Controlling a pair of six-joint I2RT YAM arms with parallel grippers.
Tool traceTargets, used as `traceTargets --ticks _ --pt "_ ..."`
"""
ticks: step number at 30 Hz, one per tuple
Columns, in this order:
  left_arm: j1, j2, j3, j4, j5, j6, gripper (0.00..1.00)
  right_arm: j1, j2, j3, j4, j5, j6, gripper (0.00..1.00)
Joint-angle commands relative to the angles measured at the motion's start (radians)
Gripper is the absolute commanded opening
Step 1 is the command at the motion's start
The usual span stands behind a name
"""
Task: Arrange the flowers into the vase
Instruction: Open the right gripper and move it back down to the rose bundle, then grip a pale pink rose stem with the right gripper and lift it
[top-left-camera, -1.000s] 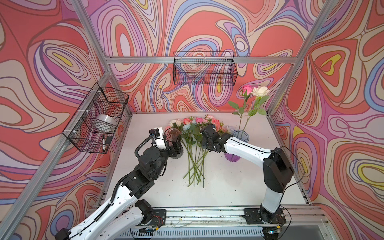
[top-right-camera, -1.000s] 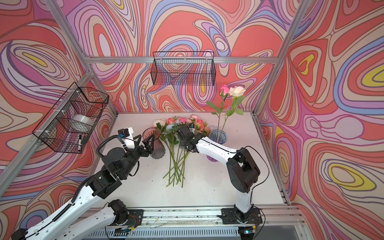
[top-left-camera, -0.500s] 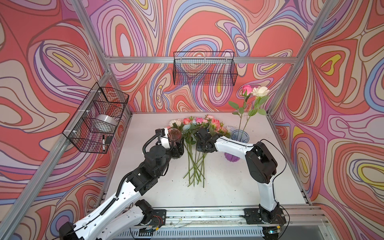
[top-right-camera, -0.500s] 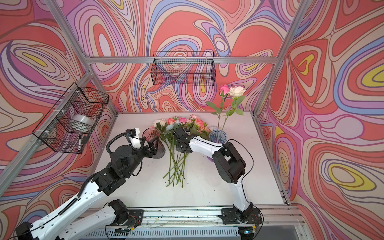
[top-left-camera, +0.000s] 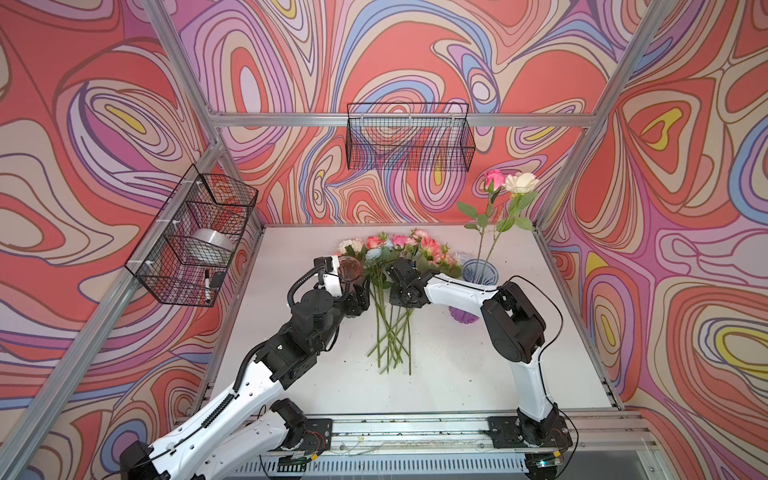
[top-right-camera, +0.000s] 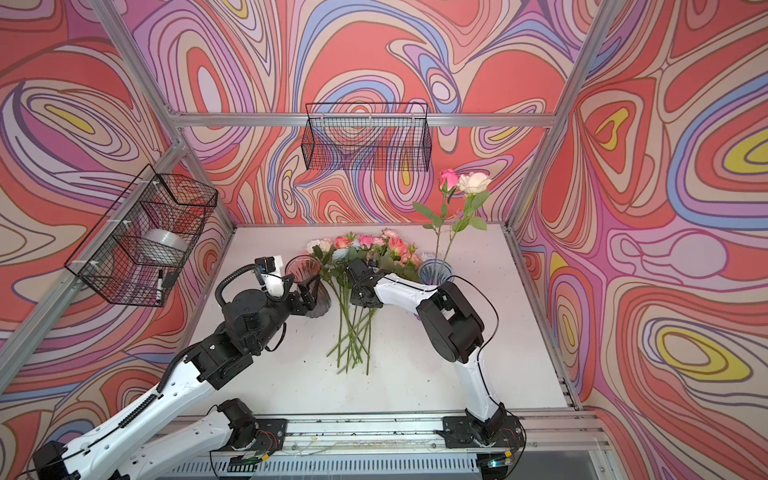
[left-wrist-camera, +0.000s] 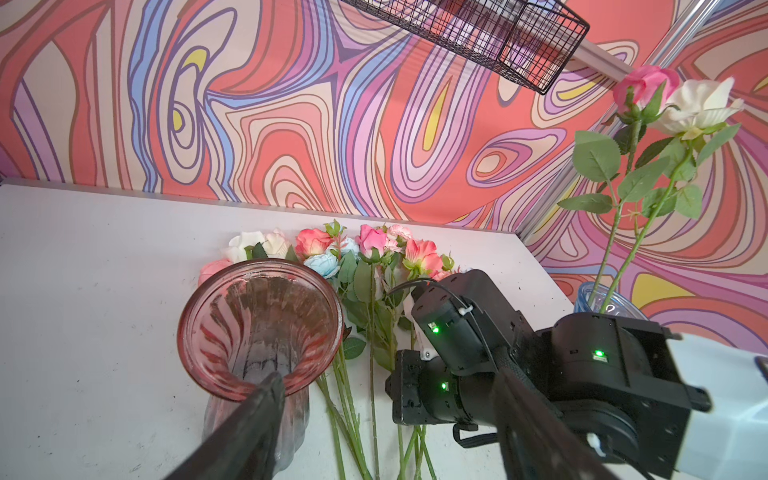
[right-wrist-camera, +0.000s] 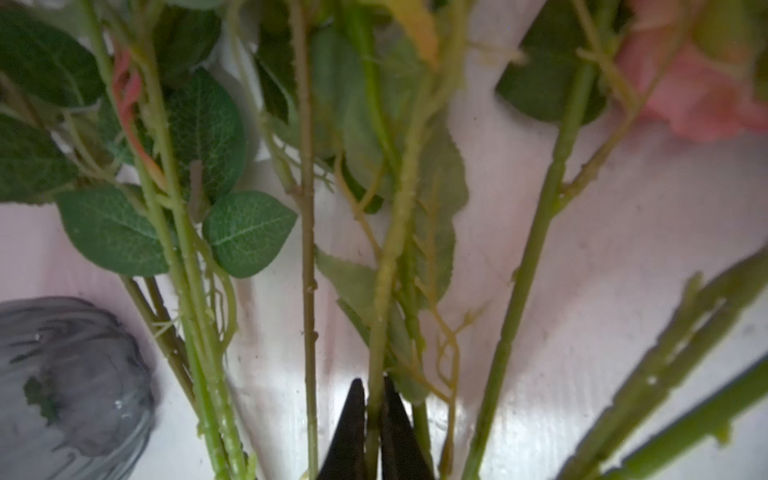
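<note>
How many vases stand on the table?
2. A pink glass vase stands on the table, left of the flowers lying there. A blue vase stands to their right, with two roses in it. None seems hidden.

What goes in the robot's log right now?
right gripper: shut on flower stem | left gripper: open beside pink vase | blue vase: two roses

Left claw (left-wrist-camera: 388, 374) gapes wide; right claw (right-wrist-camera: 372, 380) pinched tight.
</note>
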Motion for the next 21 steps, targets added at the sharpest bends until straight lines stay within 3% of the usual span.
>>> traceTargets --ticks 1,10,21 --pt "0.002 0.0 0.031 -0.007 0.008 -0.009 0.79 0.001 -0.057 -0.018 0.029 0.018 0.027 0.03" --pt "0.002 -0.001 0.027 0.009 0.042 -0.003 0.79 0.001 -0.26 -0.084 0.08 0.069 0.07 0.0" --pt "0.003 -0.022 0.007 0.047 0.091 0.012 0.79 0.004 -0.434 -0.102 0.133 0.052 -0.047 0.0"
